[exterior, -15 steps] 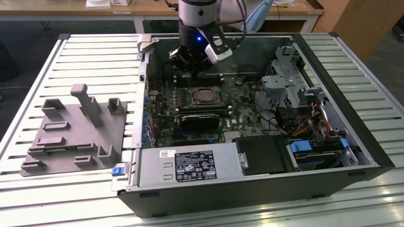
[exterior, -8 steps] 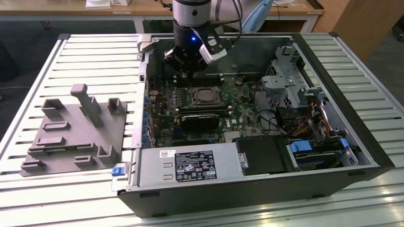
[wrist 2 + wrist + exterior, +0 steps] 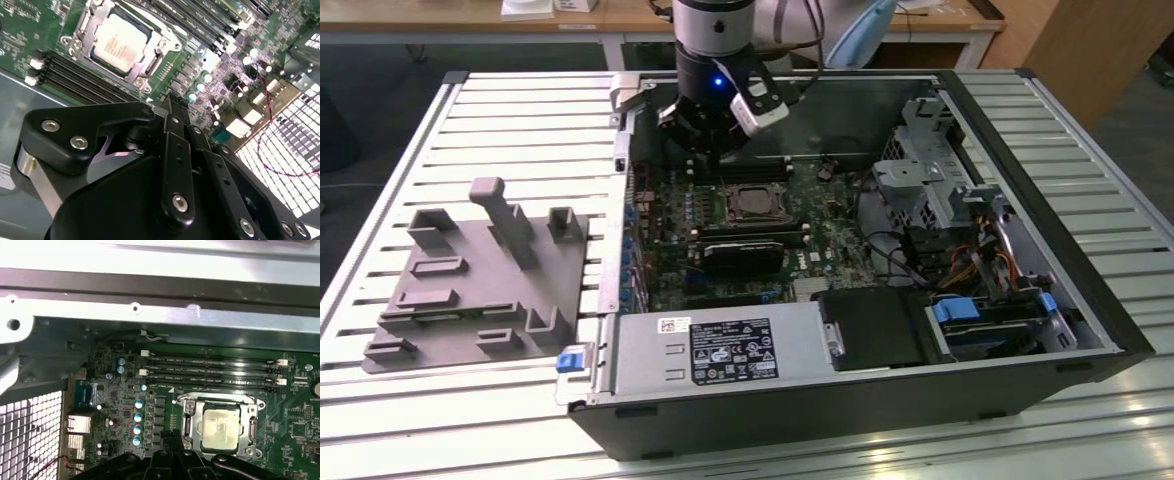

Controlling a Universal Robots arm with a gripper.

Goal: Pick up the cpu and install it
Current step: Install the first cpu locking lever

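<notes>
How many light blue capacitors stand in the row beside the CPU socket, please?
4, in the first wrist view: capacitors and run in a line next to the socket holding the cpu. Others may be hidden.

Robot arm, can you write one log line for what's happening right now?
gripper: shut, empty, above motherboard | cpu: seated in socket | grey fixture: no chip on it

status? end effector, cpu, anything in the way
End effector shut, holding nothing, above the motherboard beside the socket. Cpu seated in socket, metal frame around it. Nothing between end effector and cpu.
</notes>
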